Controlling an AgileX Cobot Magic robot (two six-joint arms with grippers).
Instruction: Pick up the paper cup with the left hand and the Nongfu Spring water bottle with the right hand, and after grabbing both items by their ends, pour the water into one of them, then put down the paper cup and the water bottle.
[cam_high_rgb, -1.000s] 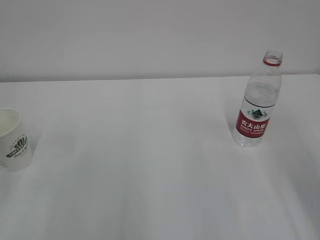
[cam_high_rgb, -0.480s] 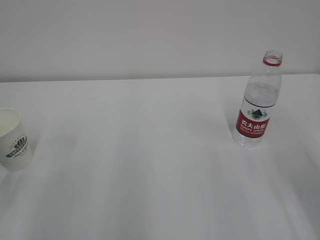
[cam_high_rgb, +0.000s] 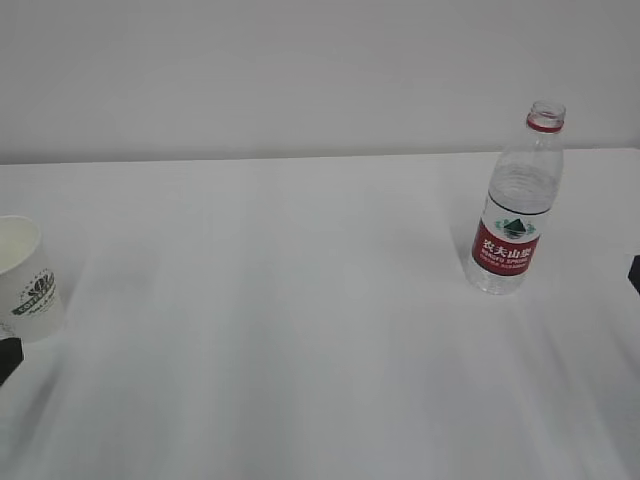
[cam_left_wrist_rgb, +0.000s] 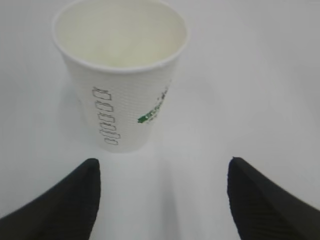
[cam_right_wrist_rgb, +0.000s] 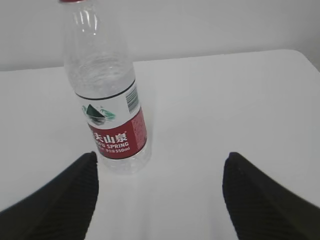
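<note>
- Left wrist view: left hand (cam_left_wrist_rgb: 162, 200) spread wide, nothing between the fingers; paper cup (cam_left_wrist_rgb: 120, 70) upright on the white table (cam_left_wrist_rgb: 250, 75), ahead of the claw and a little toward its left finger, apart from both tips.
- Cup interior cream, looks empty; rolled rim, green logo on the side.
- Likely very light and thin-walled, easy to crush or tip; best taken low to mid on the wall with a gentle squeeze, rim left free for pouring.
- Right wrist view: right hand (cam_right_wrist_rgb: 160, 200) likewise spread wide and empty; Nongfu Spring water bottle (cam_right_wrist_rgb: 107, 95) upright, uncapped, ahead and off toward the claw's left finger, base near that tip, contact not clear.
- Clear plastic, red label, water level hard to read; probably heavier than the cup, smooth and somewhat squeezable, so a hard pinch could push water out of the open neck.
- Best hold judged around the labelled lower body, centred between the fingers after a small shift sideways.
- Exterior view: cup (cam_high_rgb: 28, 280) at far left, bottle (cam_high_rgb: 515, 205) at right, well apart; only dark slivers of the arms at the frame edges.
- Neither item grasped yet; approach stage.
</note>
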